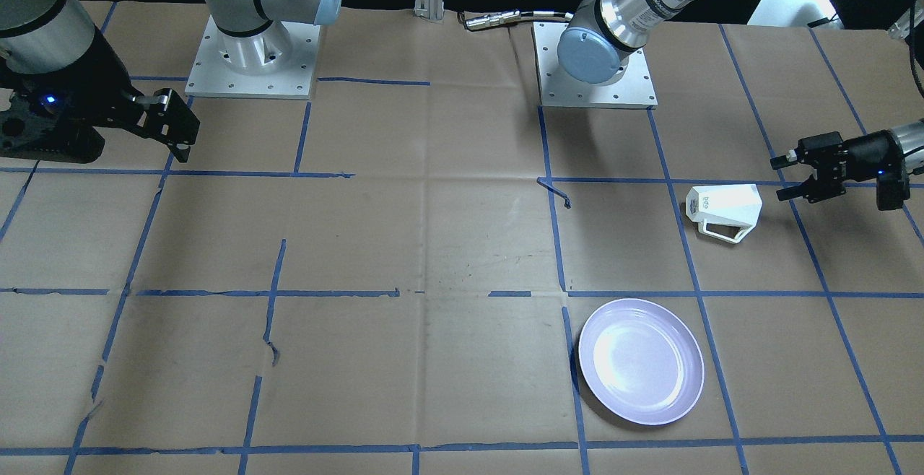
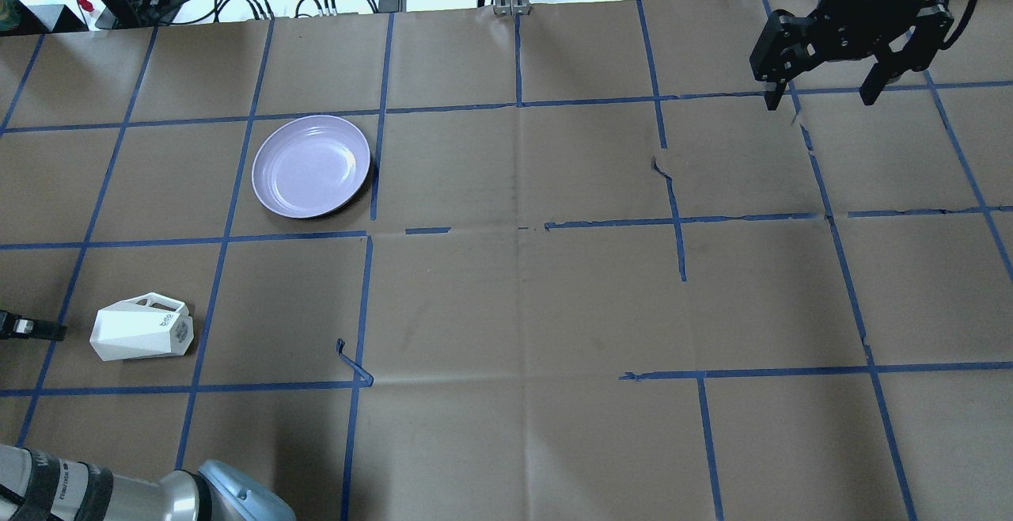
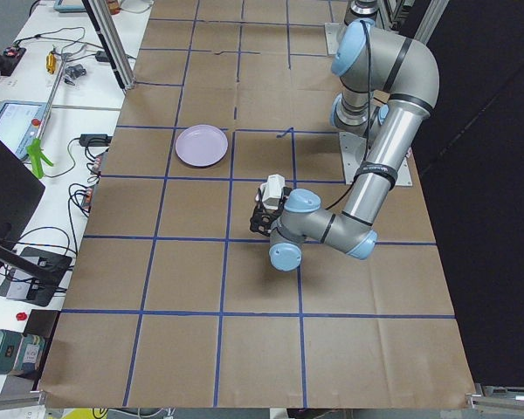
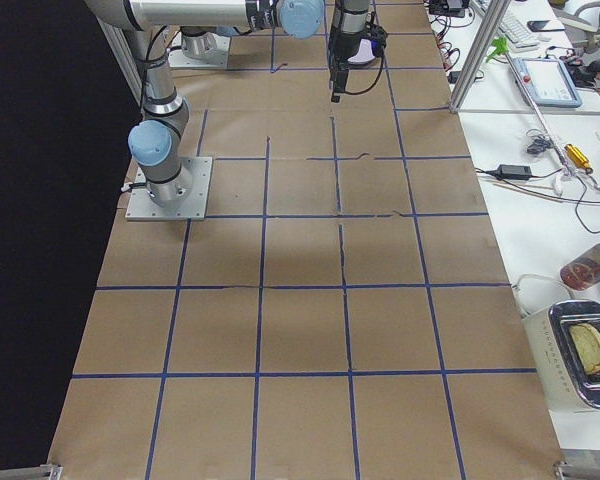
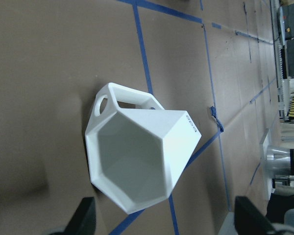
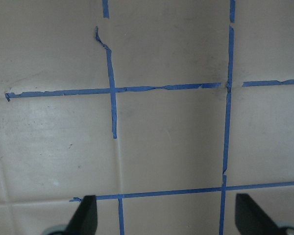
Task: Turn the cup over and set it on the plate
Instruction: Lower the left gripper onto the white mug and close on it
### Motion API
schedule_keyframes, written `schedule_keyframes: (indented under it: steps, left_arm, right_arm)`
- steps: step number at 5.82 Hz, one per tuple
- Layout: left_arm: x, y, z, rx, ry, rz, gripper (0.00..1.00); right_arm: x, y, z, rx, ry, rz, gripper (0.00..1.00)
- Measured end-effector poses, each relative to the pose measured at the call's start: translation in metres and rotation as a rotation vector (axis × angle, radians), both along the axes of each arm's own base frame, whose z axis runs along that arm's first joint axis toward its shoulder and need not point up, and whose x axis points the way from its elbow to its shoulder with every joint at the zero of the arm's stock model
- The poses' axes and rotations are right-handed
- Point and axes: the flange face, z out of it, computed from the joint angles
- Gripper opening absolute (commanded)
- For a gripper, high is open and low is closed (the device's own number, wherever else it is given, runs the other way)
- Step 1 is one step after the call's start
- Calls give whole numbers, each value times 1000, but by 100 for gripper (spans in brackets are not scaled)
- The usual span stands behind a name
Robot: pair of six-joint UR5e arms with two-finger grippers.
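The cup [image 1: 725, 208] lies on its side on the bench [image 1: 433, 244], on the robot's left half. Its wide mouth points outward toward the left tool [image 1: 781, 179]. Its base, with the small dark mark, points toward the middle of the bench. The angular handle sticks out sideways, away from the robot's bases, and the left wrist view looks straight into the hollow cup [image 5: 142, 156].

The left tool is released. Its two fingers are spread and higher than the cup's mouth, just beside the rim without touching it, and nothing is between them.

The plate [image 1: 641, 362] sits flat and bare on the brown paper. It is apart from the cup, farther from the robot and a little nearer the bench's middle, and its edge touches a blue tape line.

The right tool [image 2: 821, 97] hangs over the other half of the bench, well apart from both things. It is released too, with its fingers spread and gripping nothing, and only paper and tape lines lie beneath it.
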Motion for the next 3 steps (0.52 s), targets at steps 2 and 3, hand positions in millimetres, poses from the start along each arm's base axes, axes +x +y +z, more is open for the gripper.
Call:
schedule_keyframes:
  steps: [2,3]
  left_arm:
    - [-8,3,-29,11,134,43,98]
    - [-12,4,-33,19,178,55,98]
  right_arm:
    - [0,0,0,0,0,0,100]
    - [0,0,0,1,0,0,100]
